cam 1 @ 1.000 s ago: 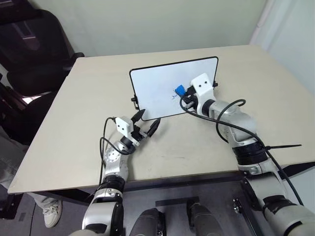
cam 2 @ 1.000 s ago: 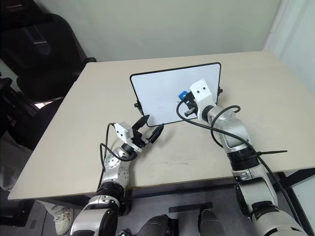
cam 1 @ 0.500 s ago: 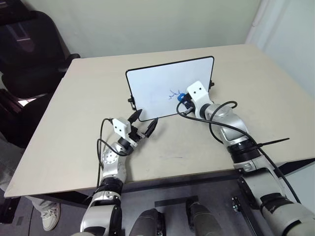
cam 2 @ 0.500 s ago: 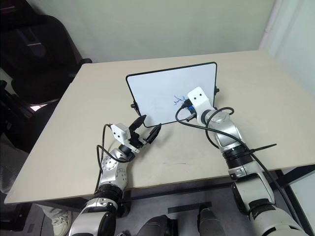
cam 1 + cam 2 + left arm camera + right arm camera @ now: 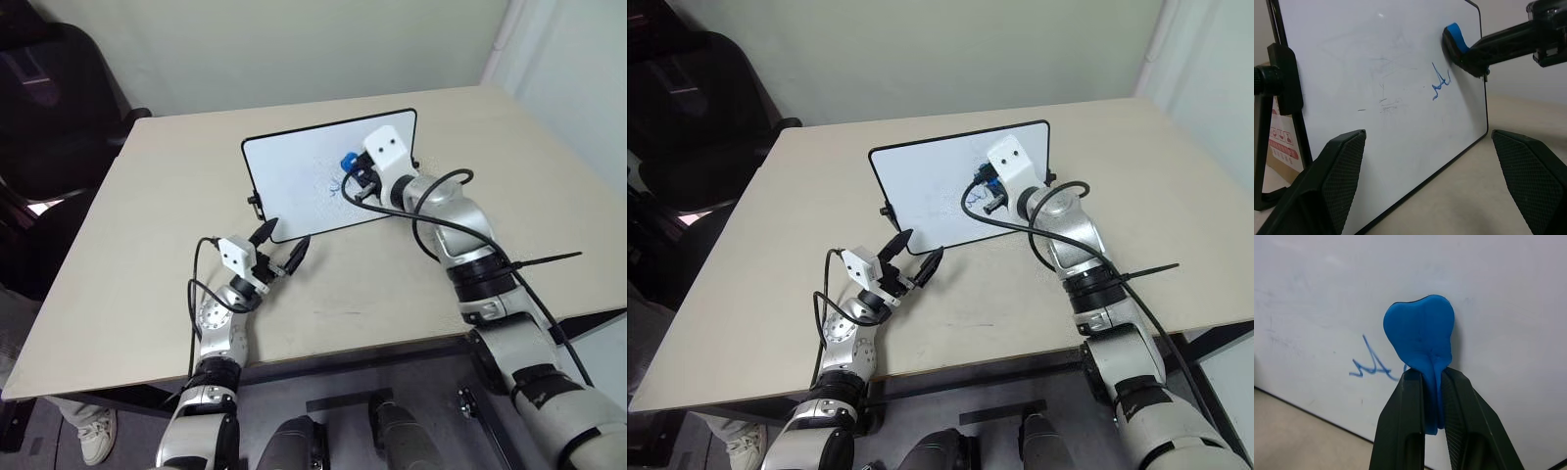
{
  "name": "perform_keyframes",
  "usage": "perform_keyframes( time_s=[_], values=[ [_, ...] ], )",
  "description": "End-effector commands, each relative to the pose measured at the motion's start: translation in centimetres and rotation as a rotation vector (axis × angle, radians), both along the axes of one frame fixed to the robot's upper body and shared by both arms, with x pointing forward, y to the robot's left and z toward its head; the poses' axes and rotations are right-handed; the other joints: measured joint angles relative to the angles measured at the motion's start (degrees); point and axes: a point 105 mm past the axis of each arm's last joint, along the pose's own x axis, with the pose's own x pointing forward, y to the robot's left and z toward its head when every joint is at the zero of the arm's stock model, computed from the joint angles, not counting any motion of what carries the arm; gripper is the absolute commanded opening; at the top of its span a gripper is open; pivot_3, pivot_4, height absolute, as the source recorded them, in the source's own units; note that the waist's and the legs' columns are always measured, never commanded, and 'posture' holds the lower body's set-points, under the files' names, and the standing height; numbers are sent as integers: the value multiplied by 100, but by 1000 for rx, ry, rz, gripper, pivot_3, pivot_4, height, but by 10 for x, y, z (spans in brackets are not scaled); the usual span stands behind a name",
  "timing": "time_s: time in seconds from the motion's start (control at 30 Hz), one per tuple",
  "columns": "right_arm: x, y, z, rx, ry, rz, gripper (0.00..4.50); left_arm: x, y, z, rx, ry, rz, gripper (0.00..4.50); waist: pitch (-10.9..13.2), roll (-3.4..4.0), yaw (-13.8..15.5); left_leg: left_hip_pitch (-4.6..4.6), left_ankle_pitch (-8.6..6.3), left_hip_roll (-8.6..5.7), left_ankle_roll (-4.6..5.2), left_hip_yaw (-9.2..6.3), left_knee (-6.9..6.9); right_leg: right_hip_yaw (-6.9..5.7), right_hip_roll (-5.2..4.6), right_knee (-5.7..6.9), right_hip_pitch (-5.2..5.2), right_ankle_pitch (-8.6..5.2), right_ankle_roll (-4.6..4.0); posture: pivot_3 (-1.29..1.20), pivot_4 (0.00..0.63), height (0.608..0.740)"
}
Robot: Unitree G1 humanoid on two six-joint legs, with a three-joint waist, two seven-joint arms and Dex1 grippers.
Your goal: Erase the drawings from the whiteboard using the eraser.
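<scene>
right gripper (image 5: 1432, 377) clamps eraser (image 5: 1420, 330), seemingly on whiteboard (image 5: 294, 181) | drawings (image 5: 1374, 366) at eraser's 7 o'clock | left gripper (image 5: 281, 245) spread, empty

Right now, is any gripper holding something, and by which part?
The right gripper pinches the small blue eraser by its lower end; its rounded top stays free. The left gripper is open, holding nothing.

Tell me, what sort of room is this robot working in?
Probably an office or small lab room, though I can't be sure: a plain beige table against a bare pale wall, a dark office chair beside it, and a small desktop whiteboard standing on the table.
</scene>
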Motion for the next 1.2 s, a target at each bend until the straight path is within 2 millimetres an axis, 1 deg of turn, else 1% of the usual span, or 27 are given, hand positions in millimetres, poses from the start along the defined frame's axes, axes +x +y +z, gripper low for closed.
perform_keyframes(
  time_s=[0.03,0.17,0.27,0.37,0.43,0.5,0.63,0.7,0.77,0.83,0.97,1.03,1.1,1.17,1.2],
  values=[
    [2,-1,-3,-2,-18,4,376,-5,1,-11,-29,33,12,4500,0,0,-4,0,0,0,0,0,0,0,0,0,0,0,0,0,150,726],
    [3,-9,-42,-64,71,-20,376,-5,1,-12,-28,31,12,4500,-1,-3,-8,19,0,1,-1,-1,0,0,0,-1,3,-1,1,0,150,726],
    [1,-6,-54,-73,98,-11,376,-6,1,-11,-27,30,11,4500,1,-5,-9,22,0,-2,0,1,1,2,-2,-2,7,0,2,0,150,726],
    [-6,5,-54,-68,96,32,376,-5,1,-11,-25,29,9,4500,1,-3,-9,13,0,-1,0,2,0,2,-2,1,9,1,2,0,150,726],
    [-11,16,-41,-47,63,82,376,-5,1,-11,-25,31,8,4500,1,-3,-8,11,0,2,0,2,0,0,2,5,5,3,0,0,150,726],
    [-12,21,-28,-10,41,95,376,-4,0,-11,-26,33,7,4500,1,-3,-7,6,0,3,-1,2,-2,-1,3,6,0,4,-3,0,150,726],
    [-3,16,18,81,-34,70,376,-3,-1,-11,-24,35,3,4500,2,-3,-6,1,1,0,-1,2,-1,0,1,5,-2,4,-3,0,150,726],
    [0,14,26,93,-46,57,376,-3,-2,-11,-24,34,2,4500,1,-4,-6,-8,2,0,-1,3,1,0,-1,4,-10,5,-4,0,150,726],
    [2,11,26,86,-44,41,376,-4,-2,-12,-24,34,3,4500,1,-5,-6,-5,2,0,-1,2,3,-1,0,4,-10,5,-4,0,150,726],
    [3,8,12,65,-20,30,376,-4,-2,-12,-25,34,5,4500,1,-5,-6,1,2,1,-1,1,3,-2,0,4,-9,5,-4,0,150,726],
    [-3,11,-33,-19,74,41,376,-5,-2,-12,-25,33,12,4500,0,-8,-6,15,1,1,-2,1,3,-2,0,3,-6,3,-2,0,150,726],
    [-6,13,-47,-41,106,52,376,-5,-2,-12,-24,31,14,4500,0,-7,-6,17,1,0,-2,2,3,0,-2,2,-4,3,-1,0,150,726],
    [-9,15,-52,-50,118,58,376,-6,-1,-12,-23,30,17,4500,0,-6,-5,11,2,0,-2,3,3,0,-1,3,-2,4,-2,0,150,726],
    [-10,18,-48,-41,109,64,376,-6,0,-12,-22,29,19,4500,1,-5,-5,0,3,0,-3,3,3,-1,-1,6,-5,6,-2,0,150,726],
    [-10,20,-42,-28,90,73,376,-6,0,-12,-22,28,20,4500,1,-5,-4,-4,4,1,-4,3,2,-1,0,6,-9,6,-3,0,150,726]
  ],
)
